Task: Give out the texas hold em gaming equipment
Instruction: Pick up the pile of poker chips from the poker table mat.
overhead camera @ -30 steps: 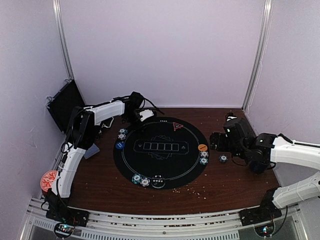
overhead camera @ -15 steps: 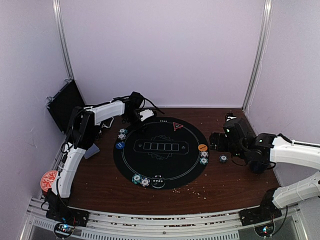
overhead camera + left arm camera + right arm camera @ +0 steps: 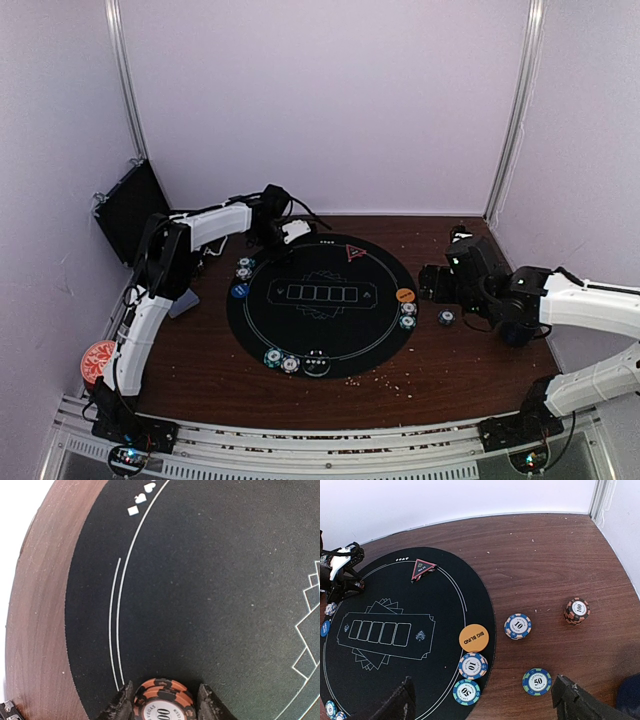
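Note:
My left gripper (image 3: 165, 706) is at the far left edge of the round black mat (image 3: 300, 335). Its jaws closely flank a small stack of red-and-black chips (image 3: 162, 694) just above or on the mat. In the top view it is at the mat's far edge (image 3: 286, 234). My right gripper (image 3: 487, 705) is wide open and empty, hovering over the mat's right edge. Below it lie the orange button (image 3: 474, 638), a blue chip (image 3: 472, 665) and a teal chip (image 3: 466, 691). The red triangle marker (image 3: 422, 569) lies at the mat's far side.
Off the mat to the right lie a blue chip (image 3: 517, 626), a teal chip (image 3: 537, 681) and a red stack (image 3: 576, 610). The blue button (image 3: 239, 291) and chips (image 3: 244, 267) are at the mat's left, two chips (image 3: 281, 360) at its near edge. Grey-blue cards (image 3: 183, 303) and a red-topped can (image 3: 97, 358) sit left.

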Tool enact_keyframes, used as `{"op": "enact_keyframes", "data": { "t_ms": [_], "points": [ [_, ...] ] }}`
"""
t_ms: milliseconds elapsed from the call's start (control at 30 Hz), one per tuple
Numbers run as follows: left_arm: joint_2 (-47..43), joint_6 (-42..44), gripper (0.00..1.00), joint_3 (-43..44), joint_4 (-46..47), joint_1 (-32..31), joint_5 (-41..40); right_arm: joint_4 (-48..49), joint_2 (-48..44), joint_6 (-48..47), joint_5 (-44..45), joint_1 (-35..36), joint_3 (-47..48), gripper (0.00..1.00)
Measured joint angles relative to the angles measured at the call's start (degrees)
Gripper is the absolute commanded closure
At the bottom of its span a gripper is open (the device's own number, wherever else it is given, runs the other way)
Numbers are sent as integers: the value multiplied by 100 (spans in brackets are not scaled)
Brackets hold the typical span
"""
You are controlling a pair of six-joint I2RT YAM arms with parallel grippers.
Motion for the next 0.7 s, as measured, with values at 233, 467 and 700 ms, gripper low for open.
{"op": "enact_keyframes", "data": {
  "t_ms": [233, 467, 700],
  "points": [
    [13, 20, 61, 4, 17, -33, -114, 0, 0, 0, 0, 0, 0, 4],
    [87, -7, 62, 107, 57, -118, -546, 0, 0, 0, 0, 0, 0, 4],
    [87, -52, 62, 101, 55, -160, -710, 0, 0, 0, 2, 0, -2, 4]
  ]
}}
